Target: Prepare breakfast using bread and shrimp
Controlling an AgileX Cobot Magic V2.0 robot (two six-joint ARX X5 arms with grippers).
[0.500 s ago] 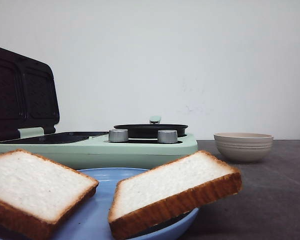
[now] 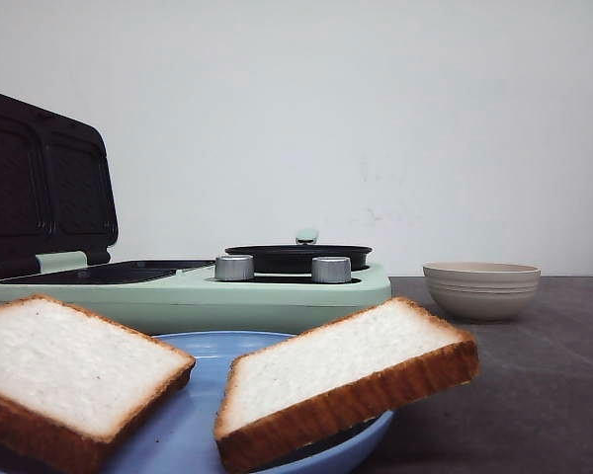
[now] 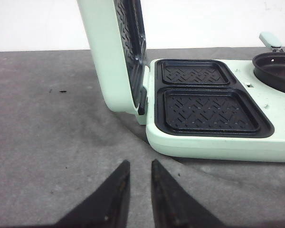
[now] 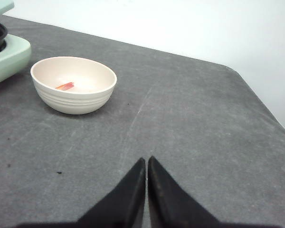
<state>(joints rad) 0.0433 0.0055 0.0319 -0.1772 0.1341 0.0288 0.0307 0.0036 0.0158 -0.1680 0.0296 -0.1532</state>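
Nothing had moved since half a second earlier: both bread slices, the appliance and the bowl sat exactly as before in the front view.

One bread slice [image 2: 69, 370] lay at the 8 o'clock corner of that view and the other bread slice [image 2: 346, 380] at 6 o'clock, tilted, both resting on the rim of a blue plate [image 2: 193, 434]. One orange-red shrimp [image 4: 65, 86] lay inside a beige ribbed bowl [image 4: 73, 85], which stood at 3 o'clock, well apart from the plate.

Behind the plate, at 9 o'clock, stood a mint-green breakfast maker [image 2: 188, 291] with its lid [image 2: 44, 178] raised, two dark ribbed grill plates [image 3: 209, 107] exposed, two silver knobs [image 2: 234, 268] in front and a small black pan [image 2: 297, 257] on its burner. Everything rested on a grey tabletop [image 4: 180, 118] before a plain white wall [image 2: 376, 118].

The left gripper [image 3: 137, 171] hovered over bare table near the maker, its fingers slightly apart and empty. The right gripper [image 4: 146, 164] had its fingers pressed together, holding nothing.
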